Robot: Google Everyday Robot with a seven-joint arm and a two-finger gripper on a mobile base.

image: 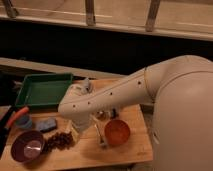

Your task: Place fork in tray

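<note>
The fork [99, 135] is slim and silvery and lies on the wooden table just left of the orange bowl [117, 132]; its whole length is in view. The green tray [42, 90] sits at the table's back left, with nothing in it that I can see. My white arm reaches across the middle of the table. My gripper [80, 125] is at the arm's low end, well above the table, left of the fork and in front of the tray's right corner. It holds nothing that I can see.
A purple bowl [27, 146] stands at the front left with a dark cluster of grapes [60, 141] beside it. A blue sponge [47, 124], a small blue cup [23, 121] and a red-handled tool [15, 116] lie at the left edge.
</note>
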